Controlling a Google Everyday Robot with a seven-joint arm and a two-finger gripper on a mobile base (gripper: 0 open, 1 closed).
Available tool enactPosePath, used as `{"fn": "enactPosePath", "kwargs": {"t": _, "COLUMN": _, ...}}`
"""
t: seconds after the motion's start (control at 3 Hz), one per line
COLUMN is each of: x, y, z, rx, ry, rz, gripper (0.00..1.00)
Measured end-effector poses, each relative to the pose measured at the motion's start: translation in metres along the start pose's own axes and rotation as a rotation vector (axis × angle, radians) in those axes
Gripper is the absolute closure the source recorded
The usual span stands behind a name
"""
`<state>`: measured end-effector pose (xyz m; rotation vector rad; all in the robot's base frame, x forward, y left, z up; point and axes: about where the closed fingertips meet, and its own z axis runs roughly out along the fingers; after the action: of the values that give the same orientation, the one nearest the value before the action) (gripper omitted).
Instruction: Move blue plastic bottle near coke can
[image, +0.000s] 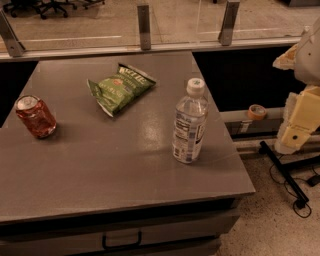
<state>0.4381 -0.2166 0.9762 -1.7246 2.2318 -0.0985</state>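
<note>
Grey table (100, 165): the blue plastic bottle (189, 123) stands upright towards the 3 o'clock edge, white cap on, label facing the viewer. The coke can (35, 117) stands at 9 o'clock by the left edge, well apart from the bottle. A green chip bag (120, 88) lies flat at 12 o'clock, between and behind the two. The gripper (299, 125) hangs off the table at 3 o'clock, over the floor, touching nothing; it is wide open. A tape roll (257, 111) sits on a ledge beyond.
</note>
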Motion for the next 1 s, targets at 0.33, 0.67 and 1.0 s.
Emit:
{"fn": "enactPosePath", "kwargs": {"t": 0.33, "x": 0.000, "y": 0.000, "z": 0.000, "rx": 0.000, "ry": 0.000, "rz": 0.000, "gripper": 0.00}}
{"fn": "enactPosePath", "kwargs": {"t": 0.67, "x": -0.005, "y": -0.002, "z": -0.001, "rx": -0.010, "ry": -0.037, "rz": 0.001, "gripper": 0.00}}
{"fn": "enactPosePath", "kwargs": {"t": 1.0, "x": -0.011, "y": -0.007, "z": 0.020, "rx": -0.050, "ry": -0.165, "rz": 0.002, "gripper": 0.00}}
